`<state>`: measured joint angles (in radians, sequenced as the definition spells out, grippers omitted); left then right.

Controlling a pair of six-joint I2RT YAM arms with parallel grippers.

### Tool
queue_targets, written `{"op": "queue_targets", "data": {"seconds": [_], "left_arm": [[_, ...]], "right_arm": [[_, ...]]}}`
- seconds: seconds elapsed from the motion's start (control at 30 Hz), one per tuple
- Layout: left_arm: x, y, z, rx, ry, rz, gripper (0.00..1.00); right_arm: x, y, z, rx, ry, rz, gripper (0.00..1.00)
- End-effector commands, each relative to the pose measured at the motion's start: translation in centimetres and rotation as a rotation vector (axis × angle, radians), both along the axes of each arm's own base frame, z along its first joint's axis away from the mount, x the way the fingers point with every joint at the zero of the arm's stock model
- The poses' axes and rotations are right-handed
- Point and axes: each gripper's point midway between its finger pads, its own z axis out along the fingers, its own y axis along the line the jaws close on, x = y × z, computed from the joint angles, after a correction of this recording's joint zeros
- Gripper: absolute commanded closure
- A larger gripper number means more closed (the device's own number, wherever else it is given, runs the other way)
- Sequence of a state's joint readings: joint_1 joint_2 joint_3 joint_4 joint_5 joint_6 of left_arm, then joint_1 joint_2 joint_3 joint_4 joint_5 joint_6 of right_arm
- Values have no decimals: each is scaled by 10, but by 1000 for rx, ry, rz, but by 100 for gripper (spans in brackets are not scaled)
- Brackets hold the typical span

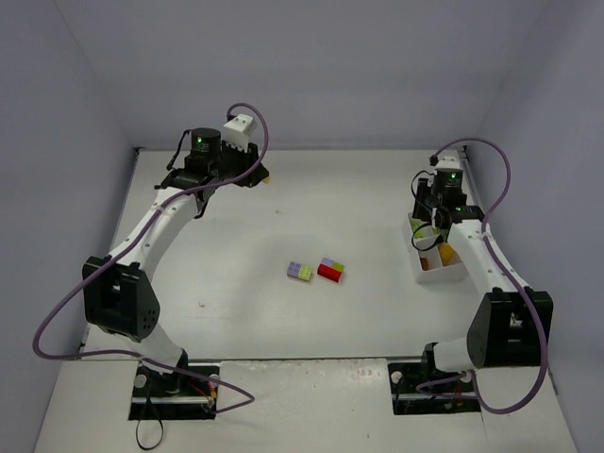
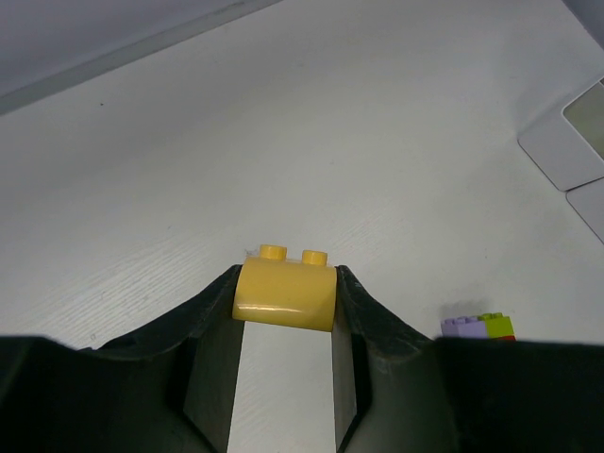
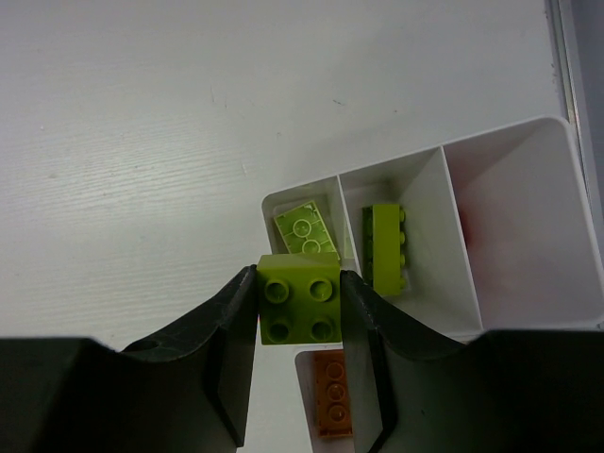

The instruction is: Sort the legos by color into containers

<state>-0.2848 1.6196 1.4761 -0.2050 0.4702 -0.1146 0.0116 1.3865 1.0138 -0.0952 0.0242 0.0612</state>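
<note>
So over on the left, the left claw is clamped on a small yellow-orange plastic brick with two studs. It's pinched by its sides right at the fingertips, studs pointing away from the wrist camera, over the white table near its far-left corner in the top view. In the middle of the table there's a little bunch of loose bricks: a lavender-and-lime pair and, just beside it, a red brick with something bluish and yellow on its far edge, too small to sort out. On the right, the right claw is gripping a lime green square four-stud brick, studs facing the camera, held over a corner of the small white plastic divided tray. Just past it one compartment holds a flat lime brick, the next has a lime brick on its side, and an orange-brown brick sits in the compartment under the fingers.
</note>
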Motion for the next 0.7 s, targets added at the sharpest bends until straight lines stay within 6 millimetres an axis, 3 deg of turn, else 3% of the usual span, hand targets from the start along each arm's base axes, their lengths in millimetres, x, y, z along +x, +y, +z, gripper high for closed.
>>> {"op": "queue_targets", "data": {"seconds": [0.0, 0.67], "left_arm": [[-4, 4, 38, -36, -98, 3, 98], [-10, 6, 26, -21, -67, -5, 98]], "right_arm": [[13, -8, 26, -7, -84, -46, 100], [13, -12, 11, -7, -44, -79, 100]]}}
